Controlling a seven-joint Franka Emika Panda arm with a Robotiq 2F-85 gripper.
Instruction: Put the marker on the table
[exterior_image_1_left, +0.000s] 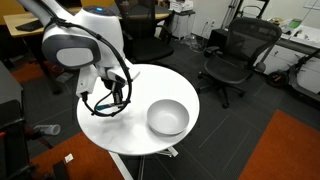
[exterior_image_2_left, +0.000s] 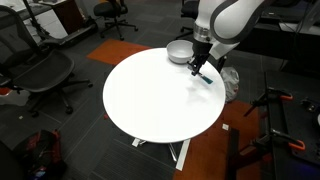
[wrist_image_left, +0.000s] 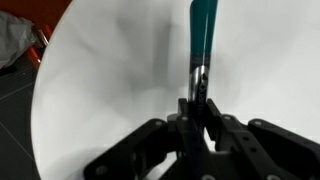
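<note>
The marker (wrist_image_left: 202, 35) is a slim teal stick with a dark end, and my gripper (wrist_image_left: 197, 105) is shut on that dark end in the wrist view. It points away from me over the round white table (wrist_image_left: 100, 90). In an exterior view the marker (exterior_image_2_left: 200, 75) hangs slanted from the gripper (exterior_image_2_left: 197, 66), close above the table (exterior_image_2_left: 150, 100) near the bowl. In an exterior view the gripper (exterior_image_1_left: 112, 97) is low over the table's (exterior_image_1_left: 140, 125) near-left part; the marker is hard to make out there.
A white bowl (exterior_image_1_left: 167, 117) stands on the table, also in an exterior view (exterior_image_2_left: 180, 51) at the far edge beside the gripper. Black office chairs (exterior_image_1_left: 232, 55) (exterior_image_2_left: 45, 70) stand around the table. A wooden desk (exterior_image_1_left: 30, 20) is at the back.
</note>
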